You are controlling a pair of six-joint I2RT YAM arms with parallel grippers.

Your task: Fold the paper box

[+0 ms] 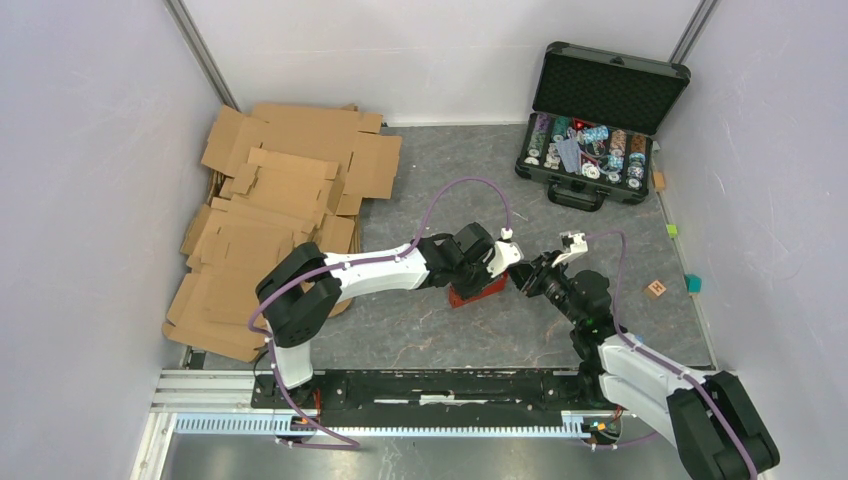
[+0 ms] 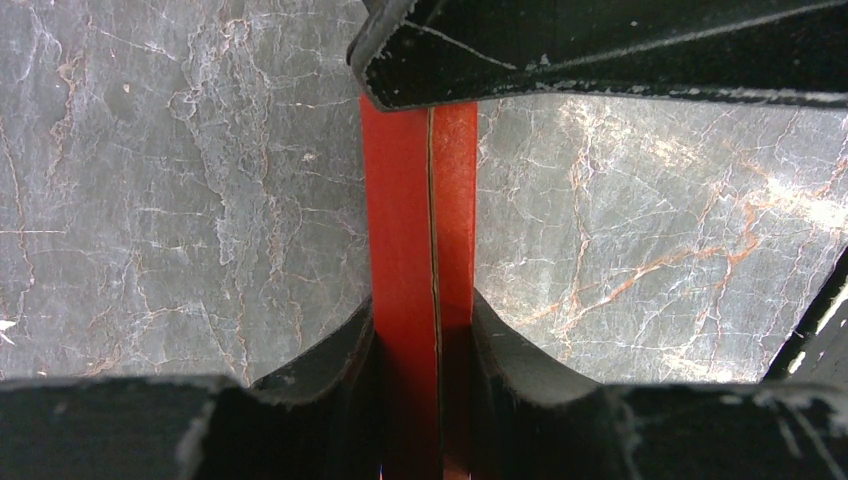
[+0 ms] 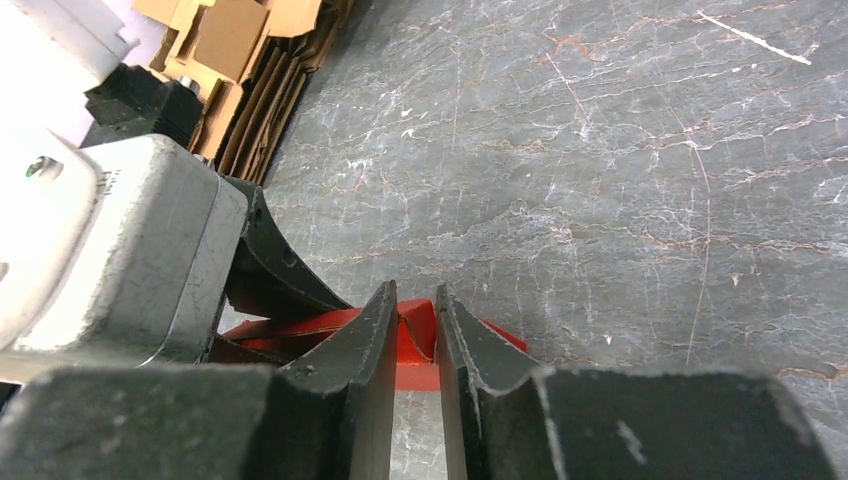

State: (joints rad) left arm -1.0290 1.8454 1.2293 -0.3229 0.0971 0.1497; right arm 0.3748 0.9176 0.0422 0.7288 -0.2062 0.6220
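Over on the left lies a loose pile of brown corrugated cardboard sheets (image 1: 280,210) on the grey marbled table (image 1: 440,170). Next, mid-table, the left gripper (image 1: 497,262) is clamped on the bright red paperboard box (image 1: 478,291). Its wrist view shows a doubled red wall (image 2: 415,220) squeezed upright between the two black fingers (image 2: 320,375). Just right of it, nearly nose to nose, the right gripper (image 1: 528,275) has its jaws drawn narrow, pinching a red flap (image 3: 415,345) at the box's near edge. Farther right, at the back, an open black case of poker chips (image 1: 600,125) sits well apart from the box.
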